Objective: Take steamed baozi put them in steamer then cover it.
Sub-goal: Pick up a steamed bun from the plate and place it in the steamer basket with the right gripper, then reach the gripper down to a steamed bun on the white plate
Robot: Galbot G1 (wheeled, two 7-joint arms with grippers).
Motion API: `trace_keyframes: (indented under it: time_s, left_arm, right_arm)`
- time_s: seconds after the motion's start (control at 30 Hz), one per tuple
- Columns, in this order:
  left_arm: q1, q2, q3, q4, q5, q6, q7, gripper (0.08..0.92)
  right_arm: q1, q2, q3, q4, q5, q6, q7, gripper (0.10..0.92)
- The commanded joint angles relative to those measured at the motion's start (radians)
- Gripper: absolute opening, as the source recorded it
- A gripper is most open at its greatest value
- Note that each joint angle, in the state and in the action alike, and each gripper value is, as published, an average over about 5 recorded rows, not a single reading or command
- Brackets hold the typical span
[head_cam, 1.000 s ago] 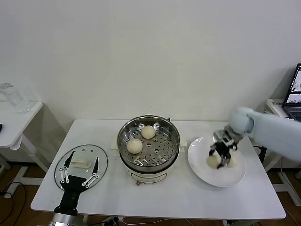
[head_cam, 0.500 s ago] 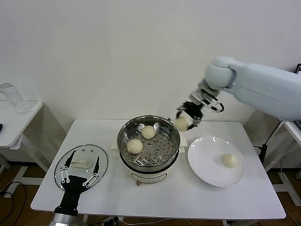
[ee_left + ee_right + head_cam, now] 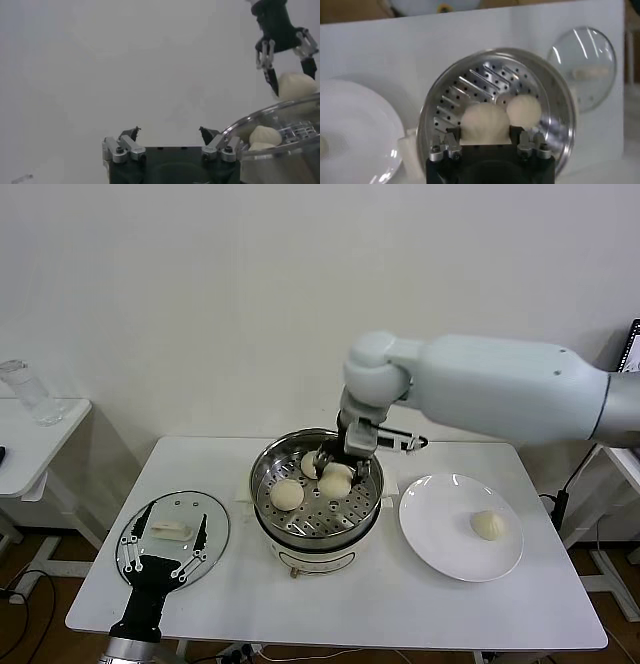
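Head view: three steamed baozi (image 3: 287, 494) in steamer (image 3: 316, 531), one pinched by right end effector (image 3: 335, 474); fourth on plate (image 3: 440, 549).

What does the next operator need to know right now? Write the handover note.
Right gripper: shut on a baozi, lowered inside the steamer, not let go.
Left gripper: open, parked over the glass lid on the table's left side.
Baozi: two others lie on the steamer tray, one to the left of and one behind the held one; one is on the plate, at.
Done: two in, third arriving.
Left: release the third, fetch the last from the plate, put the lid on.
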Motion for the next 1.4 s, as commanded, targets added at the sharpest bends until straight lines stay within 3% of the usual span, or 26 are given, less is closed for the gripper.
trace_keyframes:
  time_s: [0.03, 0.53, 0.83, 1.0, 1.23, 1.4]
  left_arm:
    - [0.003, 0.0, -0.005, -0.005, 0.0, -0.004, 0.001, 0.823]
    - [0.001, -0.002, -0.022, -0.001, -0.006, -0.011, 0.0, 0.823]
    - [0.004, -0.003, -0.023, -0.001, -0.008, -0.013, 0.0, 0.823]
    - [0.0, -0.003, -0.022, 0.005, -0.008, -0.014, 0.0, 0.823]
    - [-0.008, 0.0, -0.018, 0.003, -0.007, -0.008, 0.001, 0.823]
    - [-0.008, 0.002, -0.011, 0.003, -0.006, -0.008, 0.001, 0.823]
  right_arm:
    - [-0.101, 0.048, -0.003, 0.031, -0.177, 0.117, 0.011, 0.662]
    - [-0.193, 0.081, 0.028, -0.013, -0.271, 0.137, 0.013, 0.678]
    - [-0.181, 0.07, 0.06, -0.017, -0.28, 0.122, 0.012, 0.737]
    - [-0.151, 0.006, 0.184, -0.016, -0.219, 0.082, -0.03, 0.816]
    - [-0.072, -0.121, 0.289, -0.037, -0.064, 0.017, -0.066, 0.823]
    - [-0.035, -0.216, 0.336, -0.134, 0.044, -0.096, -0.108, 0.823]
